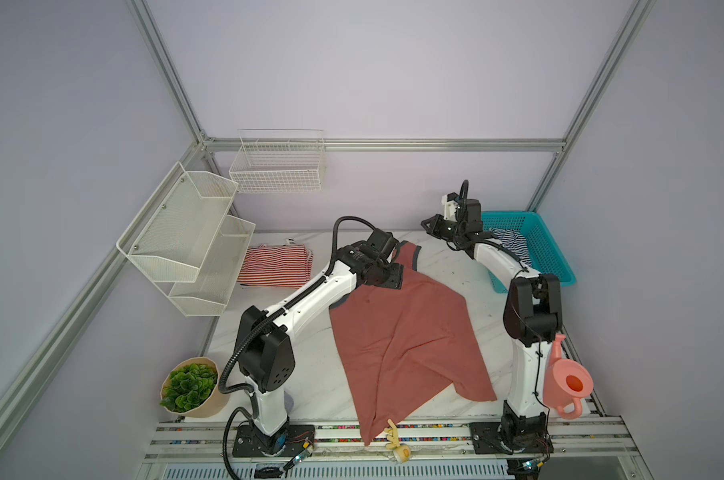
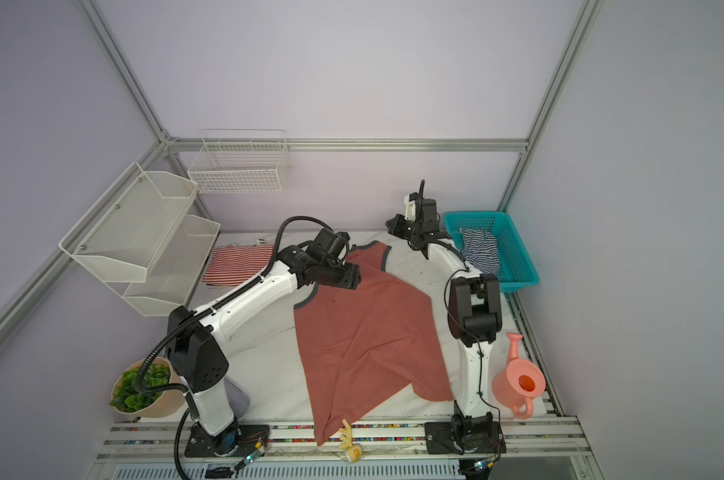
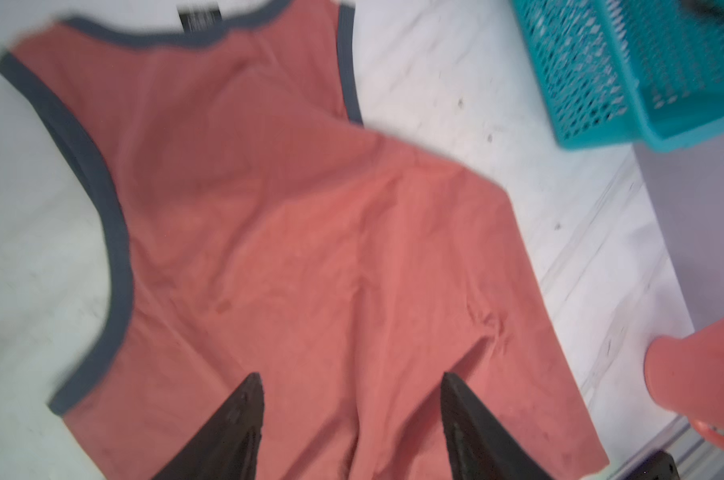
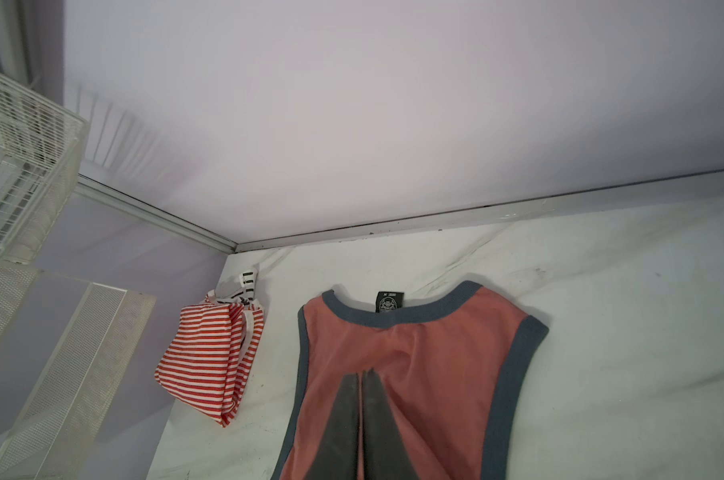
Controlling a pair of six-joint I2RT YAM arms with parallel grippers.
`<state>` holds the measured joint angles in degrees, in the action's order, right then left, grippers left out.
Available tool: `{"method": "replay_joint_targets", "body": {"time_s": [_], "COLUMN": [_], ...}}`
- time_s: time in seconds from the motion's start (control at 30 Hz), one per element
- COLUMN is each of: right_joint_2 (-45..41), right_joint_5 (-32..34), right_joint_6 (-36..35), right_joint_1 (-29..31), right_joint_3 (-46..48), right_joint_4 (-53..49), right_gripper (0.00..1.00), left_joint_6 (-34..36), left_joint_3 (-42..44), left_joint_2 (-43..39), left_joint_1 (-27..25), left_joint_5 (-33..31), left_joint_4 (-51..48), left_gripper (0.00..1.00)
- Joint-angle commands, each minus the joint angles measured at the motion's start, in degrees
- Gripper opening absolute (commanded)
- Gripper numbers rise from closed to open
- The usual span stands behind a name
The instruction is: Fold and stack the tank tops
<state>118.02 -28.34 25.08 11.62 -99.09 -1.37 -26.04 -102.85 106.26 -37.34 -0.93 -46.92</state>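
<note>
The salmon-red tank top with dark grey trim lies spread on the white table, neck toward the back, hem corner over the front edge. My left gripper hovers over its upper left part by the armhole, jaws open with only flat cloth below them. My right gripper is shut and empty, raised at the back right beyond the top's shoulder. The red-and-white striped tank top lies folded at the back left. The navy-and-white striped one sits crumpled in the teal basket.
White mesh shelves and a wire basket hang on the left and back walls. A potted plant stands front left, a pink watering can front right, and a small wooden toy at the front rail.
</note>
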Motion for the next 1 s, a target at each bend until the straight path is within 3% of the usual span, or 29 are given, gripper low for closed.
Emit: {"method": "replay_joint_targets", "body": {"time_s": [0.0, 0.17, 0.3, 0.57, 0.97], "right_joint_2": [-4.9, -12.8, -17.4, -26.0, -29.3], "right_joint_5": [7.1, 13.2, 17.2, 20.4, 19.0], "right_joint_6": [-1.7, 0.6, 3.5, 7.3, 8.6], "right_joint_1": [2.9, 8.3, 11.6, 13.2, 13.3], "right_joint_3": [10.7, 23.2, 30.6, 39.7, 46.7], "right_joint_4": [-5.6, -8.4, -11.2, -17.0, -19.5], "right_gripper": [0.09, 0.08, 0.06, 0.06, 0.10], "left_joint_6": [5.6, 6.2, 7.2, 5.1, -0.3], "left_joint_3": [-13.2, -33.0, -43.8, -39.7, -36.3], "left_joint_2": [6.8, 22.0, 32.9, 39.5, 44.6], "left_joint_1": [4.4, 10.0, 10.8, 11.4, 13.9], "left_joint_5": [-4.0, 2.6, 6.1, 10.0, 11.8], "left_joint_4": [-0.8, -0.4, 0.6, 10.5, 13.4], "left_gripper": [0.65, 0.61, 0.59, 0.57, 0.55]}}
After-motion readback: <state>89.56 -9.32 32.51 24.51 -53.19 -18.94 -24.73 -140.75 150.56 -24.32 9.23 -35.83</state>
